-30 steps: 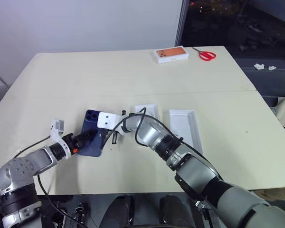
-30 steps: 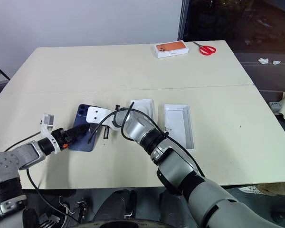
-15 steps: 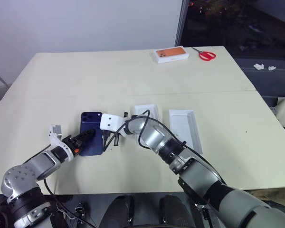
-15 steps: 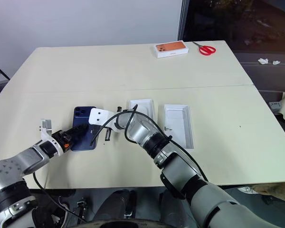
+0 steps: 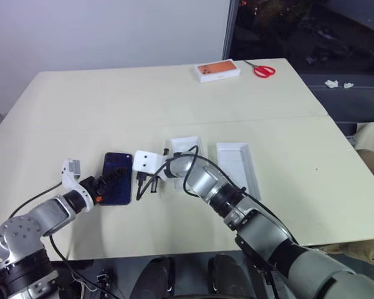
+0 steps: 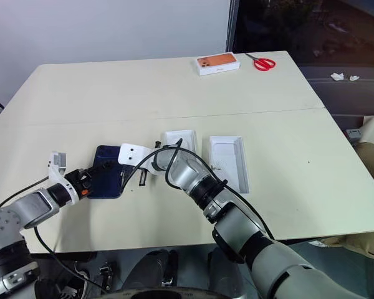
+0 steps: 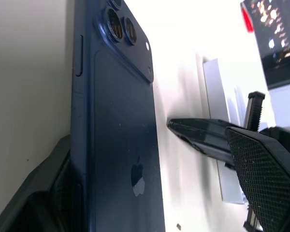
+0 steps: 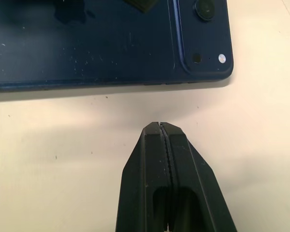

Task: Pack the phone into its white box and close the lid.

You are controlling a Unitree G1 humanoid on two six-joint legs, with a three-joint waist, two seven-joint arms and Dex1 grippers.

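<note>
Phone (image 5: 117, 178) on table (image 5: 81, 112), left of two trays (image 5: 237, 167)

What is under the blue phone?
The phone lies flat, back up, on the cream table, with nothing else visible under it. The left gripper is open at its left long edge; whether a finger reaches beneath is hidden.

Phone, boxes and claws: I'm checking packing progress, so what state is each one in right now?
phone: flat on the table, back up, not boxed.
white box: open, empty.
lid: off, lying inside up beside the box.
left claw: open, at the phone's left long edge.
right claw: shut, empty, beside the phone's long edge.
orange-picture box: closed.
</note>
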